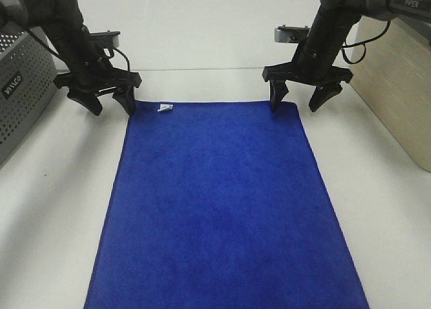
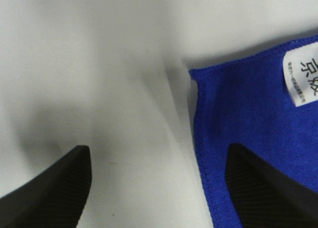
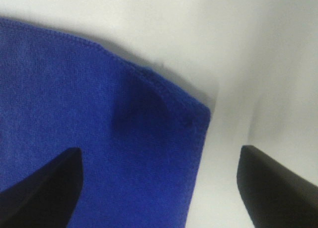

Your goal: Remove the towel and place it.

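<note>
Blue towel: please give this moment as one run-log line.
royal-blue rectangular microfibre towel flat on white table | left gripper: open, straddling one far corner | right gripper: open, straddling the other | held: nothing

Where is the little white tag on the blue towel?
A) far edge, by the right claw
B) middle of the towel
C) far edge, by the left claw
C: the white tag lies at the far edge of the towel, just beside the open left gripper.

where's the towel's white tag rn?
Exterior high view: white tag on the towel's far edge near its left corner, just right of the left end effector.
</note>
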`<action>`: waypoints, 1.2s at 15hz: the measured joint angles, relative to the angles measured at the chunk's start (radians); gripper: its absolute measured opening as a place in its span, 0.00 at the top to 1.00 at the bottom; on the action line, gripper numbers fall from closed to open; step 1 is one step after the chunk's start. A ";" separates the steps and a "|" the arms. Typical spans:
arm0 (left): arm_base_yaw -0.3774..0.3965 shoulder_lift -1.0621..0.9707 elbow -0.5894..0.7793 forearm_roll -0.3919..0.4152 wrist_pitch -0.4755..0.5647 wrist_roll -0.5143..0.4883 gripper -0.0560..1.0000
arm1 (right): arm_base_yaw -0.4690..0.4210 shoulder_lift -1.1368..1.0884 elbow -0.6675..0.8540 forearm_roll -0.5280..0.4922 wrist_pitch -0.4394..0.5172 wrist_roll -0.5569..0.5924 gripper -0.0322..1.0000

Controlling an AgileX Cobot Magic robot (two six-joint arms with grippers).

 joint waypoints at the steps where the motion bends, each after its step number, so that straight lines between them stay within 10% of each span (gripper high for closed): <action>1: -0.006 0.005 -0.002 0.000 -0.016 0.000 0.28 | 0.000 0.007 0.000 0.003 -0.027 0.000 0.18; 18: -0.037 0.019 -0.005 -0.004 -0.071 0.000 0.28 | -0.032 0.061 -0.017 0.059 -0.099 -0.037 0.22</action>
